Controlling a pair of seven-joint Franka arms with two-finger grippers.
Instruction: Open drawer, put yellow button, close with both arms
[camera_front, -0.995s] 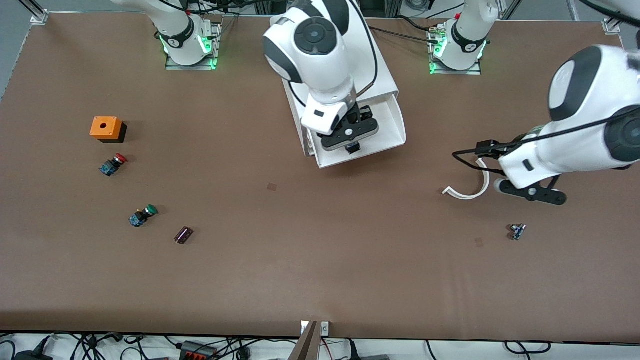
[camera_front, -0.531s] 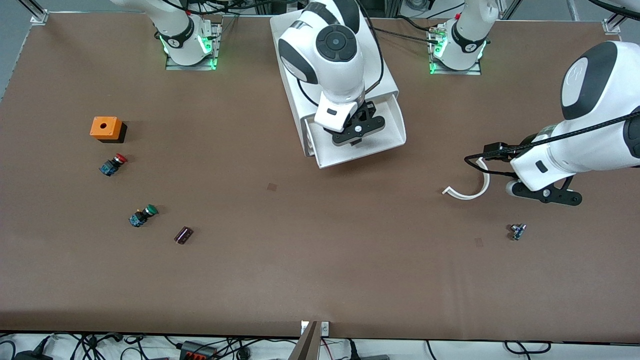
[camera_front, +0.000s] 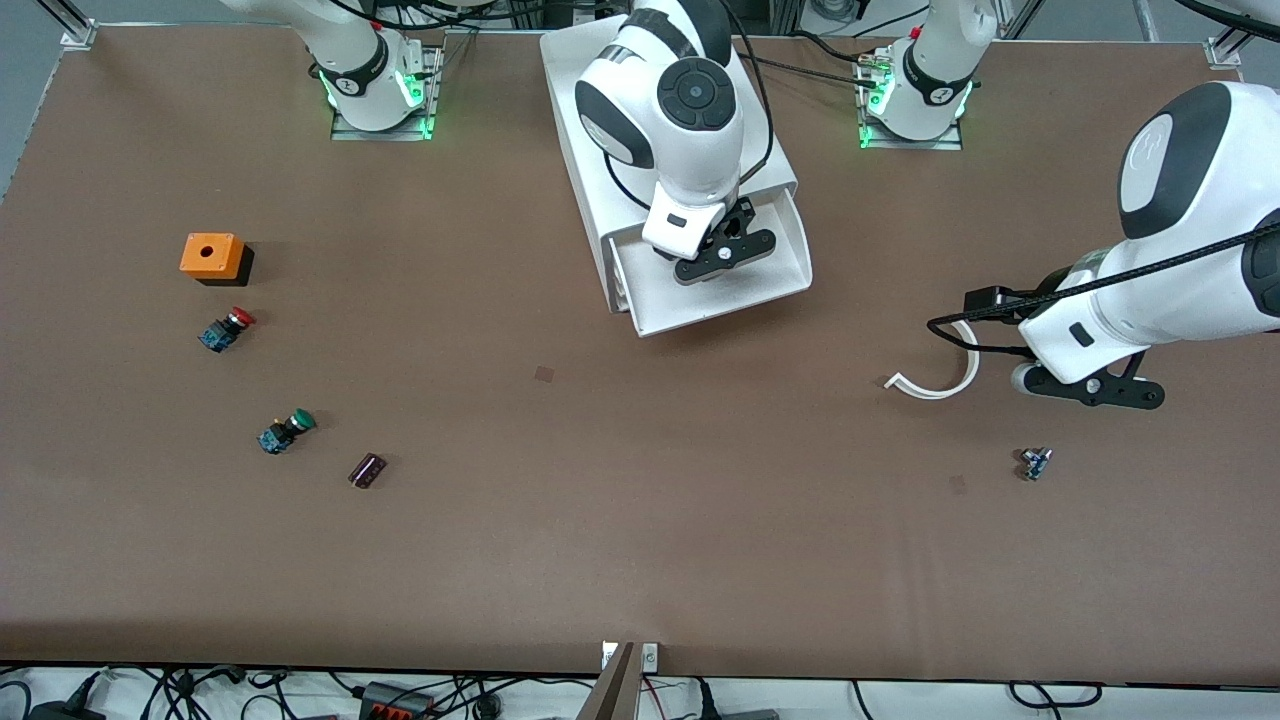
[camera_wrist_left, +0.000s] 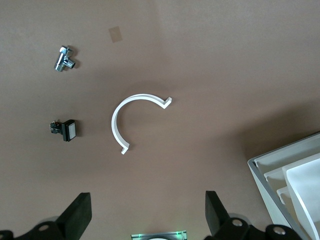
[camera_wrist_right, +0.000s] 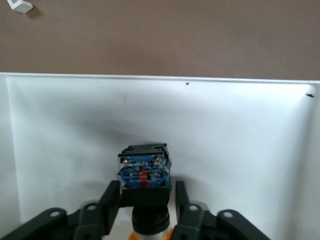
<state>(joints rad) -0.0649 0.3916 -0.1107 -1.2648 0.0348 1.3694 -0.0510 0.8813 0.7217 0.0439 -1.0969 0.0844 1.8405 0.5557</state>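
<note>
- The right gripper (camera_front: 722, 256) hangs over the pulled-out drawer (camera_front: 780, 280) of the white cabinet (camera_front: 580, 130), its fingers (camera_wrist_right: 111, 200) opening around the yellow button (camera_wrist_right: 144, 175).
- In the right wrist view, the yellow button's blue-black body sits between the fingers just above the drawer's white floor, with a sliver of its orange-yellow cap showing below it.
- The left gripper (camera_front: 1085, 388) waits over the surface (camera_front: 640, 520) toward the left arm's end, its fingers (camera_wrist_left: 77, 212) spread wide with nothing between them.
- A white curved strip (camera_front: 940, 375) lies on the surface just beside the left gripper; a small metal fitting (camera_front: 1035, 462) lies nearer the front camera.
- Toward the right arm's end lie an orange box (camera_front: 212, 256), a red-capped button (camera_front: 226, 329), a green-capped button (camera_front: 285, 431) and a dark cylinder (camera_front: 367, 469).
</note>
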